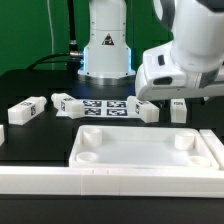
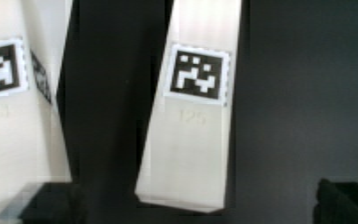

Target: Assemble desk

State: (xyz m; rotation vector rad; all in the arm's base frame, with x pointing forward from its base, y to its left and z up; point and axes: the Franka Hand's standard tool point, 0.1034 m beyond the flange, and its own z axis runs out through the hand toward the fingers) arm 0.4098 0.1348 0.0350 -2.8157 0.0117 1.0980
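gripper (image 2: 194,204) jaws fully wide, holding nothing. The dark fingertips (image 2: 44,205) only just make it into the wrist view, one either side of a leg (image 2: 190,120), with a clear gap both sides and no contact

leg: white plastic, square section, lying flat, long axis running away from the jaws. One black-and-white tag (image 2: 201,75) on its upper face; faint embossed mark just past the tag, too blurred to read

outside one jaw, across a strip of black table (image 2: 282,100), there's another white tagged leg (image 2: 2,90), cropped by the frame edge

exterior view only:
- arm (image 1: 178,62) hangs over that leg; its body hides the jaw gap here
- the leg lies just beside the marker board (image 1: 105,107)
- another leg (image 1: 178,109) lies flat near the jaws, toward the exterior view's right
- third leg (image 1: 70,104) and fourth leg (image 1: 27,110) lie flat beside the marker board toward the exterior view's left, well apart from the jaws
- slab (image 1: 135,155) sits on the camera side of the jaws: wide, white, raised rim, round sockets at the corners, open side up
- low white rail (image 1: 60,185) runs along the slab's camera-side edge

the wrist view shows none of the slab, the rail or the third and fourth legs
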